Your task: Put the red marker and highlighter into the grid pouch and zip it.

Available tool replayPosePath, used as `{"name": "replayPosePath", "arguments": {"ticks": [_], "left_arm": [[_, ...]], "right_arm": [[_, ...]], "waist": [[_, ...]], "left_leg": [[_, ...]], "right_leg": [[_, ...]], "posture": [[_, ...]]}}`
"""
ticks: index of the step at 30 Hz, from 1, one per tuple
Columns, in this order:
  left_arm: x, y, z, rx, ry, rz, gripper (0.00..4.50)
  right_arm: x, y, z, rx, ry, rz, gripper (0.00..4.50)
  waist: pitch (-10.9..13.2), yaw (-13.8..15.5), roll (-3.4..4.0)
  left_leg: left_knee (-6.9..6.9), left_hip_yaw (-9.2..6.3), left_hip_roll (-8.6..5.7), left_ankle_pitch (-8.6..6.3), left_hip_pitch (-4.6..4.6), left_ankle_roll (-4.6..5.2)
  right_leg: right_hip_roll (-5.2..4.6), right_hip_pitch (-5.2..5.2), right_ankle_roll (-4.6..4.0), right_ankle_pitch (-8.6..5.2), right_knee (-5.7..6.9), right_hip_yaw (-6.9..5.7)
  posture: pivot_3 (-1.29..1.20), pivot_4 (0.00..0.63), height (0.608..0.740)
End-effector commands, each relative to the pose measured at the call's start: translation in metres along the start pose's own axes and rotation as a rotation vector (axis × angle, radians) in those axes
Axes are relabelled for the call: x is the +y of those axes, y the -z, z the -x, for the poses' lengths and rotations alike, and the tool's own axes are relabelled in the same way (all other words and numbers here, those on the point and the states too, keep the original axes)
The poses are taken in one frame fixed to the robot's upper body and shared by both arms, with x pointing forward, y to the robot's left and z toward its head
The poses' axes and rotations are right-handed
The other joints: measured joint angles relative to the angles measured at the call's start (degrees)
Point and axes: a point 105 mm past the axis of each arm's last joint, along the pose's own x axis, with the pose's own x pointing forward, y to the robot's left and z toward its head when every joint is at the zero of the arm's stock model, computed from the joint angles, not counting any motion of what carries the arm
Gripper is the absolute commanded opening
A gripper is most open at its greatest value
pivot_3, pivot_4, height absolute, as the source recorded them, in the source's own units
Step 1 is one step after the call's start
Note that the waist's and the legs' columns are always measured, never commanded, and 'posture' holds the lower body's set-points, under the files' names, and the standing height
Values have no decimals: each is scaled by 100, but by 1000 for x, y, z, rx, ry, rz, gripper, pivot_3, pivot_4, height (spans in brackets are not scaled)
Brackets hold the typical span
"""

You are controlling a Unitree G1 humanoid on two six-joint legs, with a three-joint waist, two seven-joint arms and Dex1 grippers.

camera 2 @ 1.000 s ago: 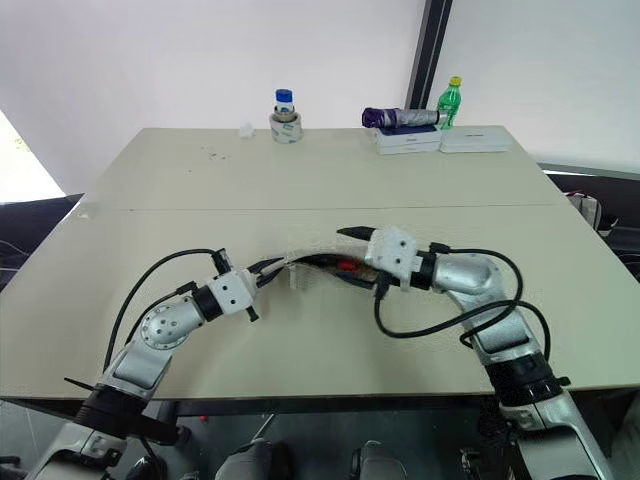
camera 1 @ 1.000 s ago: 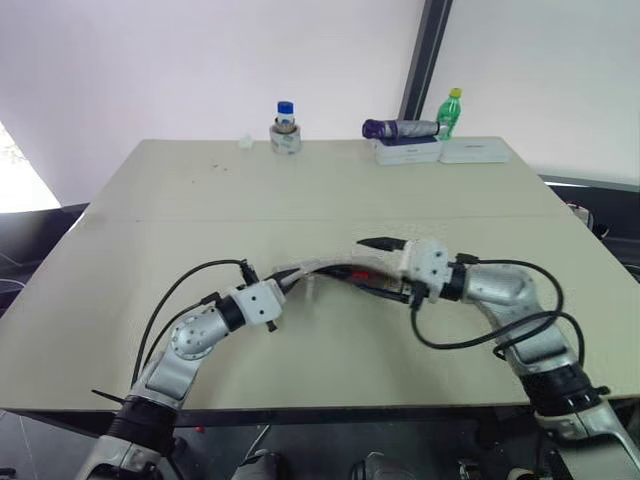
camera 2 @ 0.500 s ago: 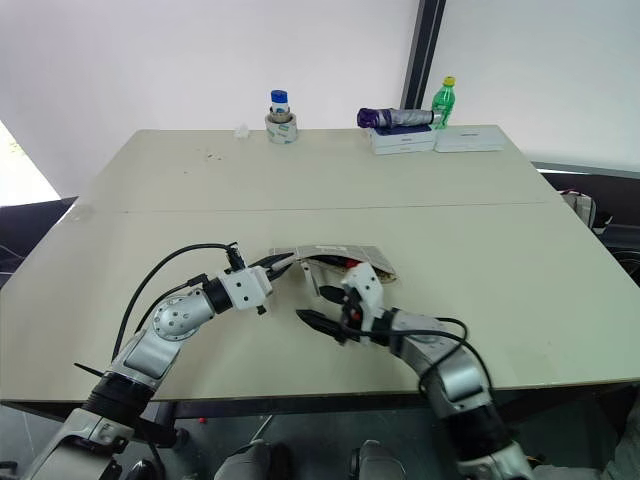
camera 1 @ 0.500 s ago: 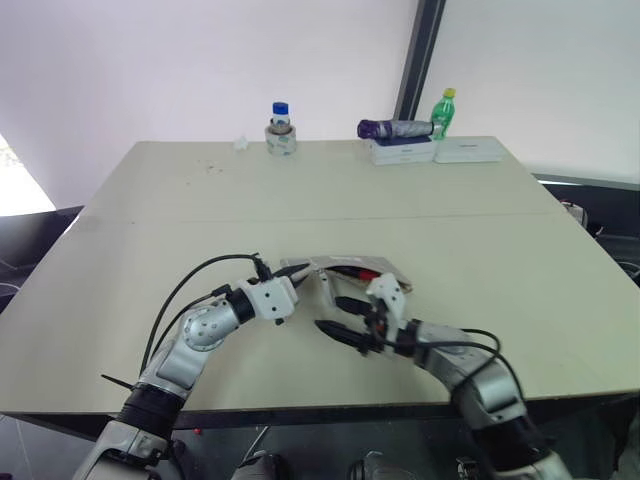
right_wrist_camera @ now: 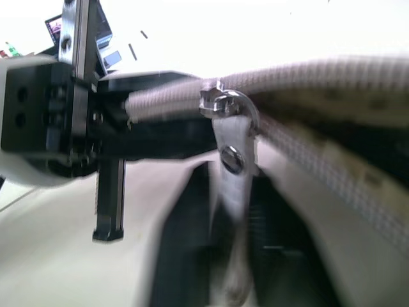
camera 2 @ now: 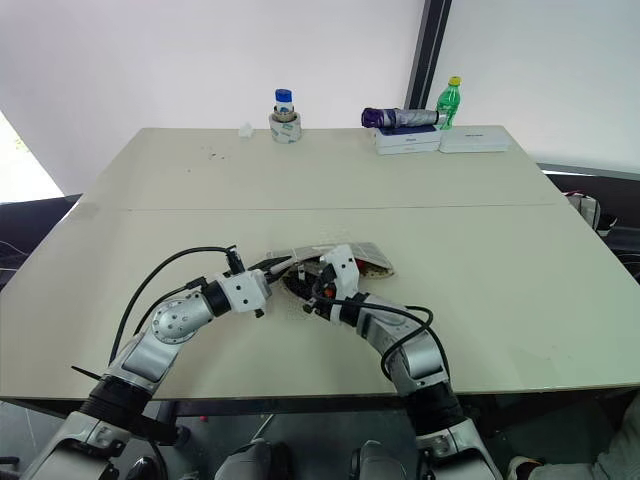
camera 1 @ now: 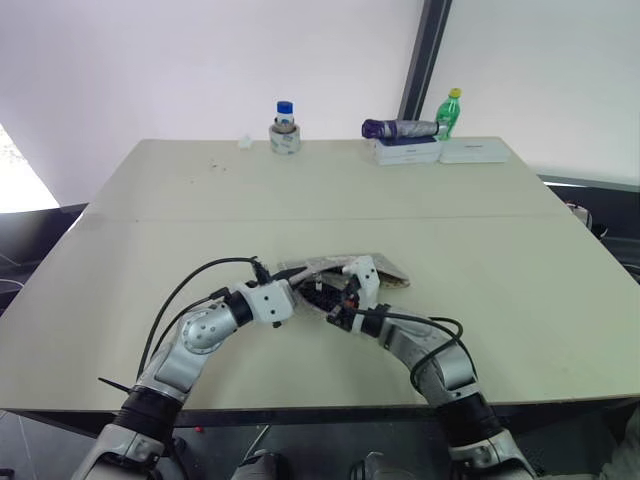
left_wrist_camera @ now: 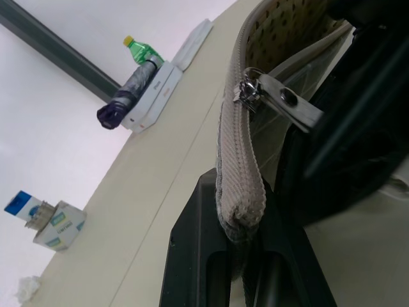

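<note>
Grid pouch is held up by its left end near the middle of the table, a little toward the near edge, its long axis running left to right, with the zippered edge facing the near side. From the head views, both grippers meet at its near-left corner: the left gripper comes in from the left, the right gripper from the near right. A dark gap with a touch of red shows in the pouch mouth there; whether that is the red marker cannot be told, and the highlighter cannot be made out.

Wrist views give the detail that the head views lack. The left wrist view shows the left gripper's black fingers closed on the end of the pouch's woven zipper tape, with the metal zipper pull hanging just beyond and perforated lining visible inside the open mouth. The right wrist view shows the right gripper's fingers closing on the tab of that same zipper pull, the slider sitting close to the left gripper at the tape's end.

Along the far edge stand a blue-capped jar, a green bottle and a purple folded umbrella on white boxes.
</note>
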Motion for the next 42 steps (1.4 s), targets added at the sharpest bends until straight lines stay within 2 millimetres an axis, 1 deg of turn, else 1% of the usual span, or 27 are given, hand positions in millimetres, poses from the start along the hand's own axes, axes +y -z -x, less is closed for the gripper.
{"name": "replayPosePath", "arguments": {"ticks": [1,5,8,11,12,14,17,19,22,23,25,26,27,30,31,32,33,37,39,42], "left_arm": [[8,-9,0,-34,-31,-28,0],[9,-4,4,-13,-33,-30,0],[12,3,11,14,-38,-37,0],[13,7,14,23,-40,-39,0],[14,9,16,28,-41,-40,0],[15,12,19,35,-44,-40,0],[17,15,21,43,-52,-39,0],[18,17,20,41,-55,-21,0],[16,22,17,47,-41,130,0],[17,22,17,50,-37,155,0],[16,23,19,44,-6,197,812],[14,24,21,39,20,192,1121],[14,25,23,35,27,194,1679],[25,26,28,30,-20,224,3197],[26,27,32,32,-16,252,3789],[27,27,35,34,-10,272,4202],[28,29,40,42,-8,282,4500],[48,39,73,91,-104,324,4500],[56,39,89,102,-146,331,4500],[63,42,111,137,-189,401,4500]], "right_arm": [[-3,-12,1,-43,3,9,12],[-17,-10,19,-3,33,52,12],[-45,-2,58,103,93,123,12],[-64,2,87,171,142,161,12],[-80,2,103,207,204,180,12],[-104,-2,130,256,298,213,12],[-127,-10,156,287,391,249,12],[-133,-13,164,286,412,263,12],[-130,-20,156,224,396,237,12],[-126,-22,152,199,375,225,12],[-115,-24,144,165,304,216,593],[-108,-26,140,138,267,205,907],[-105,-27,137,123,247,204,1433],[-101,-37,133,70,230,231,2954],[-100,-41,134,56,226,252,3565],[-100,-43,134,49,223,266,3949],[-101,-45,136,42,221,272,4470],[-103,-52,145,44,216,345,4470],[-102,-53,150,51,200,371,4470],[-100,-55,158,45,188,388,4470]], "waist": [[0,3,0],[0,7,0],[0,20,0],[0,13,0],[0,4,0],[0,-9,0],[0,-23,1],[1,-24,1],[0,1,1],[1,8,1],[1,16,0],[1,13,1],[1,9,1],[1,0,1],[1,2,1],[1,2,1],[1,1,1],[2,-14,3],[2,-14,3],[2,5,3]], "left_leg": [[0,0,0,0,0,0],[1,1,-1,0,0,1],[0,0,-2,-1,0,1],[0,1,-4,-4,0,6],[0,0,-3,-4,1,6],[-4,1,-2,-3,5,5],[-6,3,-1,-2,6,4],[-6,5,-1,-2,7,4],[-7,5,0,-1,7,2],[-6,6,0,-1,6,2],[-2,6,0,0,5,0],[-1,5,0,0,5,1],[-2,5,0,0,5,1],[-5,3,1,-1,7,1],[-5,4,1,-1,6,1],[-5,4,1,-1,6,1],[-5,4,1,-1,6,1],[-6,4,2,0,6,1],[-6,2,3,0,7,0],[-5,2,2,0,7,0]], "right_leg": [[0,0,0,0,0,0],[-1,0,0,0,0,0],[-3,1,0,0,0,0],[-8,1,-1,0,-2,0],[-7,1,0,0,-2,0],[-5,1,0,0,-2,0],[-2,0,0,0,-2,0],[-1,-1,0,0,-2,2],[0,-1,0,0,-1,1],[-1,-1,0,0,-1,1],[-2,1,1,0,-1,1],[-2,2,1,0,-1,1],[-1,2,1,0,-1,1],[0,2,1,0,-2,1],[0,2,1,0,-1,1],[-1,2,1,0,-1,1],[-1,2,1,0,-1,1],[-1,0,1,0,-2,1],[0,0,1,0,-1,1],[-5,3,1,0,-2,1]], "posture": [[0,150,740],[0,150,740],[0,150,740],[0,150,740],[0,150,740],[0,150,740],[0,150,740],[0,150,740],[0,150,740],[0,150,740],[0,150,740],[0,150,740],[0,150,740],[0,150,740],[0,150,740],[0,150,740],[0,150,740],[0,150,740],[0,150,740],[0,150,740]]}}
